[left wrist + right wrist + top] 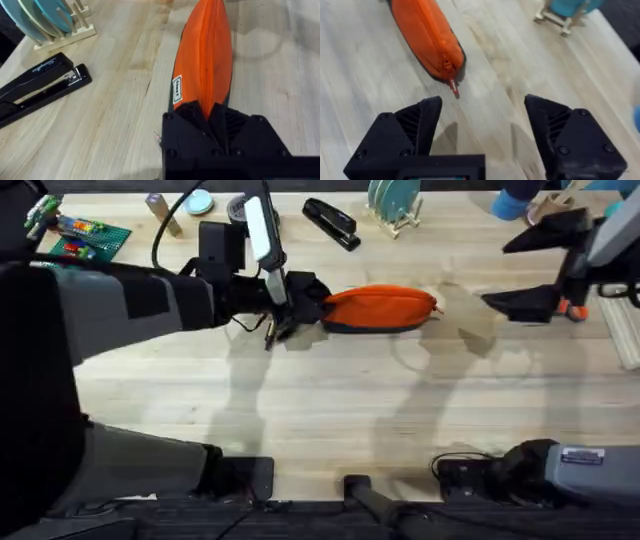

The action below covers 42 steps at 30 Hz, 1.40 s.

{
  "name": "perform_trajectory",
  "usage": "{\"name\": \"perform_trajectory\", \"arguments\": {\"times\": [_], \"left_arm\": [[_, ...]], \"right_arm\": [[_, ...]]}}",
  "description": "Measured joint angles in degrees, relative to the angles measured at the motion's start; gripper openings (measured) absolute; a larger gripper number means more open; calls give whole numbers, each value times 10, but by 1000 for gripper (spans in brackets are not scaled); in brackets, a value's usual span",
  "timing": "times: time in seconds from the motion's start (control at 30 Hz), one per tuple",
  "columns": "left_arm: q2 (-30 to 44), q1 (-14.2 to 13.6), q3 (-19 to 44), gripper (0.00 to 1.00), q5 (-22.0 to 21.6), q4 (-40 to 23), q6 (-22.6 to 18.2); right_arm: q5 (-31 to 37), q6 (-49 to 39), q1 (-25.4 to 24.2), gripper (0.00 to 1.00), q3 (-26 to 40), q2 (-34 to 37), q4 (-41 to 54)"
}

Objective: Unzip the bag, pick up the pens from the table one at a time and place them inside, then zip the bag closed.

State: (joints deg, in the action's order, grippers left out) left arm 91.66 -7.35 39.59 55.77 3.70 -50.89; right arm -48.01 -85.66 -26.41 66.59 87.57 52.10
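The orange bag [380, 308] lies lengthwise at the middle of the table [330, 410]. Its zipper looks closed, with the pull [454, 88] at the right end. My left gripper [300, 302] reaches in from the left and is shut on the bag's left end; in the left wrist view the black fingers [235, 125] pinch the orange fabric [205, 55]. My right gripper [522, 270] hovers open to the right of the bag, and its wrist view shows the bag's right end [427, 37] beyond the open gripper [482, 122]. A thin tan stick [269, 332], seemingly one of the pens, lies partly hidden by the left gripper.
A black stapler [330, 222] [40, 90] lies behind the bag. A wooden rack of blue plates [393, 202] [50, 20] stands at the back. A green brick plate [85, 235] is at the back left. Bare wood stretches in front of the bag.
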Motion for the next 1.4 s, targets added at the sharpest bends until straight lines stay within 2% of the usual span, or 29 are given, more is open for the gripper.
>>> {"name": "perform_trajectory", "arguments": {"times": [0.2, 0.4, 0.93, 1.2, 1.4], "left_arm": [[0, 0, 0, 43, 2, -5, 0], [0, 0, 0, 43, 2, -7, 0], [0, 0, 0, 42, 2, -9, 0], [0, 0, 0, 43, 2, -9, 0], [0, 0, 0, 42, 2, -9, 0]], "right_arm": [[-30, -41, 0, 995, 0, 88, -4], [-26, -49, 0, 995, 0, 127, -4], [-24, -55, 6, 995, 0, 129, -24], [-22, -57, 50, 996, 0, 129, -33], [4, -57, 84, 996, 0, 129, -36]]}}
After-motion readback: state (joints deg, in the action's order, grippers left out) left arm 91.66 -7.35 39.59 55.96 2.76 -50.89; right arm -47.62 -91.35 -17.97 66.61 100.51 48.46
